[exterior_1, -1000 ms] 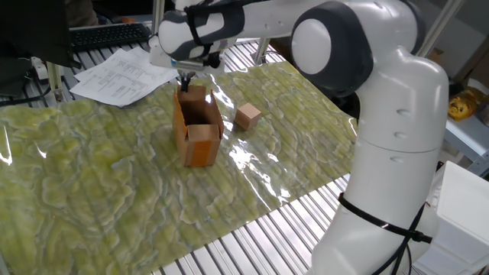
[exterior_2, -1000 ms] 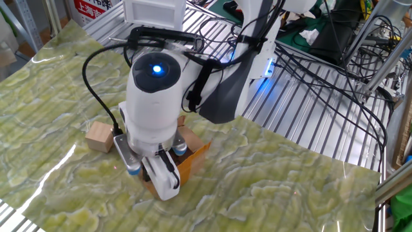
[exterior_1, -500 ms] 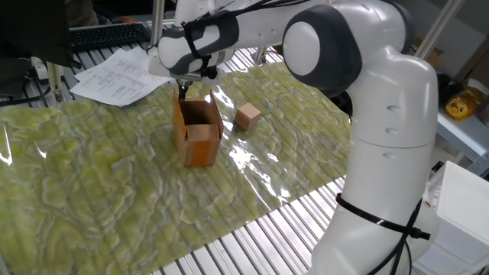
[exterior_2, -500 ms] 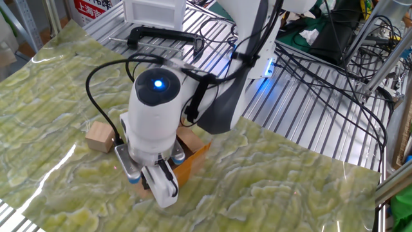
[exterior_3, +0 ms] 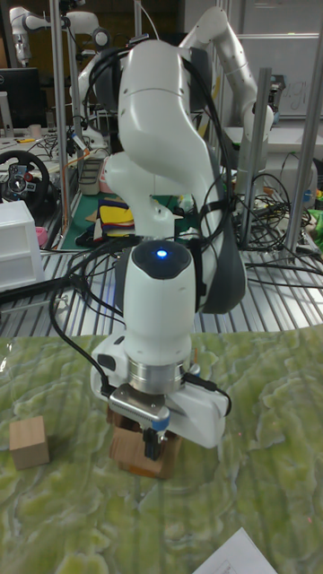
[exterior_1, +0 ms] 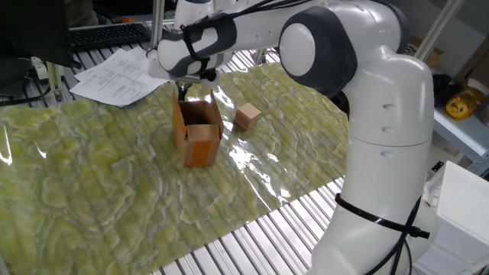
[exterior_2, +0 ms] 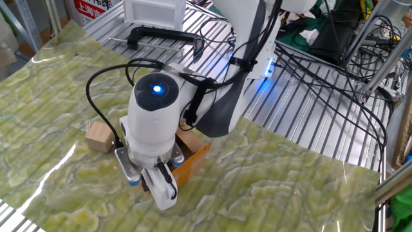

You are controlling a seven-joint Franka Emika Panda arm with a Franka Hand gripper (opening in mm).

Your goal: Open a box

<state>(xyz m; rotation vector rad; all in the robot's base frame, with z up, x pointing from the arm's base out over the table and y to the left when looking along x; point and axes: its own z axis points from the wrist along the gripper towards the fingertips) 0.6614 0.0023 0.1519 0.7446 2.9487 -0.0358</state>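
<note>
The orange-brown cardboard box [exterior_1: 197, 130] stands upright on the green mat, top open, one flap hanging down.

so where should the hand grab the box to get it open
Probably the thin rear top flap of the box, pinched across its edge from straight above. The box stands upright with its dark opening facing up, and the hand is already over that far rim. The front flap already hangs down outside.
</note>
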